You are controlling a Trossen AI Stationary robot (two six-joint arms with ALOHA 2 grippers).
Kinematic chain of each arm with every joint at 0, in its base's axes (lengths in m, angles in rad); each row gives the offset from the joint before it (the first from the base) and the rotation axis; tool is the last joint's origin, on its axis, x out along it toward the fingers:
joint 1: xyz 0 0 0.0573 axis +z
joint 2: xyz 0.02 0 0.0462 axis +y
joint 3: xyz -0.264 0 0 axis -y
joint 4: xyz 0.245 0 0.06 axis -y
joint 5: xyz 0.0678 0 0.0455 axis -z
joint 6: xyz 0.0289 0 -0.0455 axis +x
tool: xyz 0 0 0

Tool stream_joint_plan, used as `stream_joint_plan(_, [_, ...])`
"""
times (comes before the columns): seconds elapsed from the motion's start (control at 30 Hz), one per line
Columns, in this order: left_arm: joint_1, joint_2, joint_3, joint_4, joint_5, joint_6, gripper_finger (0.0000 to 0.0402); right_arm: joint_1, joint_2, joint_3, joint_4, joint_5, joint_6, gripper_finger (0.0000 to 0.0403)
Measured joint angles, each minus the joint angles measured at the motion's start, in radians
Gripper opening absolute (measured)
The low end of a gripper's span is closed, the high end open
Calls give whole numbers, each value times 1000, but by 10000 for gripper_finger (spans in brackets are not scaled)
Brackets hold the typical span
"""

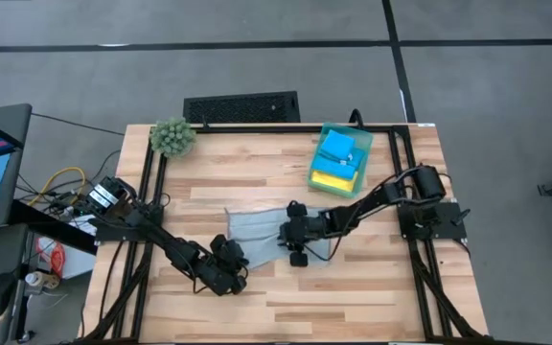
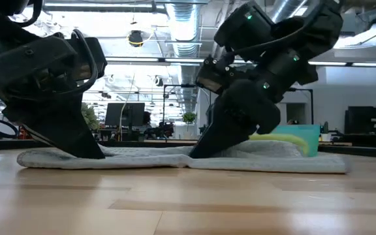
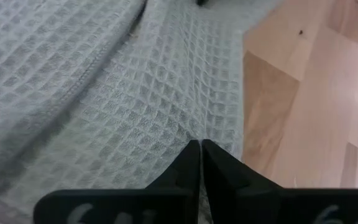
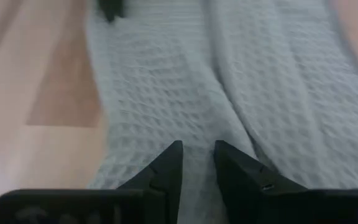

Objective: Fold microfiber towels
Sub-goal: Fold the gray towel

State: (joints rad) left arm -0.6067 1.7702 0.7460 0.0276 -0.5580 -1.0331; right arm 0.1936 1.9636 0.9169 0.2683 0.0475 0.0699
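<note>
The pale grey towel (image 1: 257, 230) lies flat, partly folded, on the middle of the wooden table; it also shows in the low view (image 2: 175, 158). My left gripper (image 1: 230, 264) is down on its near left part, shut on it (image 3: 199, 155). My right gripper (image 1: 297, 244) is down on its middle part, its fingers nearly together on the cloth (image 4: 197, 158). Two blue towels (image 1: 338, 149) and a yellow towel (image 1: 332, 177) lie folded in the green bin (image 1: 326, 134). My left gripper pinches the grey towel close to its edge (image 3: 219, 134), where the cloth meets the bare wood, coming slanting from above. The towel stays lying on the table, slack. One layer or several, I cannot tell. My right gripper has a raised ridge of the grey towel (image 4: 199, 127) between its two fingertips, coming slanting from above. The towel lies on the table around the fingers (image 2: 204, 150), slack. One layer or several, I cannot tell.
The green bin stands at the far right of the table. A fuzzy green plant (image 1: 172, 137) sits at the far left corner. Bare wood lies along the near edge and at the table's left. Black frame rails run along the table's sides.
</note>
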Motion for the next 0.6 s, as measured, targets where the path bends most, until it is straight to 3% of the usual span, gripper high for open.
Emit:
stream_joint_plan(0.23, [-7, -1, 1, -18, 4, -7, 4, -69, -114, -4, -169, 16, -36, 118])
stream_joint_plan(0.43, [-22, -1, 1, -21, -4, -17, 4, -109, -172, -5, -346, 294, 32, 118])
stream_joint_plan(0.53, [-27, -1, 1, -21, -5, -26, 4, -122, -172, -5, -341, 311, 29, 118])
stream_joint_plan(0.6, [-32, -1, 1, -21, -5, -28, 4, -115, -177, -5, -315, 260, 13, 118])
